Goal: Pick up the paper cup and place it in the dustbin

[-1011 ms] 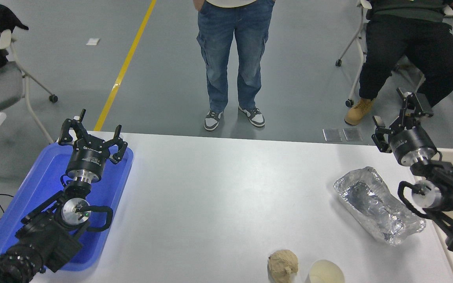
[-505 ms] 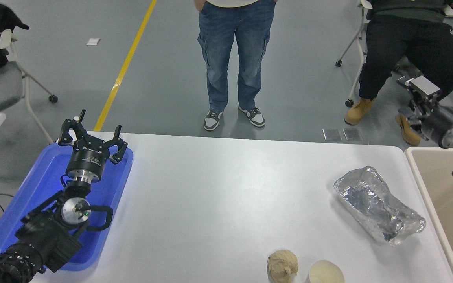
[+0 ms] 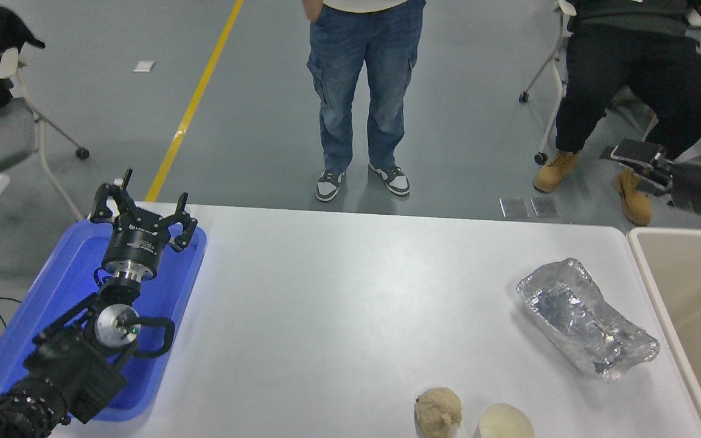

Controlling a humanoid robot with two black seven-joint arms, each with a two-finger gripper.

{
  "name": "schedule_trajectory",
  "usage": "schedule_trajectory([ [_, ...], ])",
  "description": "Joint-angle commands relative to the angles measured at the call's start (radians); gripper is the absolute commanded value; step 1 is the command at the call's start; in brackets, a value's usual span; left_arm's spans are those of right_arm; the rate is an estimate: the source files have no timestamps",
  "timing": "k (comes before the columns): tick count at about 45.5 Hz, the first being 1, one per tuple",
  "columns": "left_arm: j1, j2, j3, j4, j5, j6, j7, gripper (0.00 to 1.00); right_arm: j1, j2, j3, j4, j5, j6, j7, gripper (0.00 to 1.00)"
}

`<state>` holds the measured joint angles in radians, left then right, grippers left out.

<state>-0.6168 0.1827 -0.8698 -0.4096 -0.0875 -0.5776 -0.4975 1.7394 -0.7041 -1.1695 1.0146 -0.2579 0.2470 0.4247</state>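
Paper cup: the paper cup [image 3: 504,423] stands upright at the bottom edge of the frame, right of centre, its cream inside facing up and its lower part cut off by the frame; nothing grips it.
Paper ball: a crumpled tan paper ball [image 3: 438,411] sits just beside the cup on its left, apart from it by a thin gap.
Foil tray: a crinkled silver foil tray [image 3: 585,319] lies on the right part of the white table [image 3: 338,292], well above the cup in the frame.
Dustbin: the dustbin [image 3: 652,286] fills the right edge of the frame, its cream rim running right beside the table's right edge; only part of it shows.
Right gripper: the right gripper [image 3: 633,155] comes in at the upper right, above the dustbin's far corner and out over the floor, well apart from the cup; I cannot tell whether its fingers are spread or together.
Left gripper: the left gripper [image 3: 142,210] is parked at the lower left over the blue tray [image 3: 52,292], its fingers spread and holding nothing.
People: one person [image 3: 362,91] stands at the table's far side, top centre; another person [image 3: 636,79] sits on a chair at the upper right.
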Motion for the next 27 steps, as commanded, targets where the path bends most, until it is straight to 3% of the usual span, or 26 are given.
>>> schedule_trajectory([
  [1, 0.0, 0.0, 0.0, 0.0, 0.0, 0.001, -0.001, 1.0, 0.233, 0.038, -0.185, 0.179, -0.13, 0.119, 0.0, 1.0],
  [17, 0.0, 0.0, 0.0, 0.0, -0.001, 0.001, 0.0, 1.0, 0.324, 0.045, -0.185, 0.458, -0.339, 0.179, 0.0, 1.0],
  [27, 0.002, 0.0, 0.0, 0.0, 0.0, -0.001, -0.001, 1.0, 0.322, 0.087, -0.183, 0.498, -0.386, 0.181, 0.0, 1.0],
])
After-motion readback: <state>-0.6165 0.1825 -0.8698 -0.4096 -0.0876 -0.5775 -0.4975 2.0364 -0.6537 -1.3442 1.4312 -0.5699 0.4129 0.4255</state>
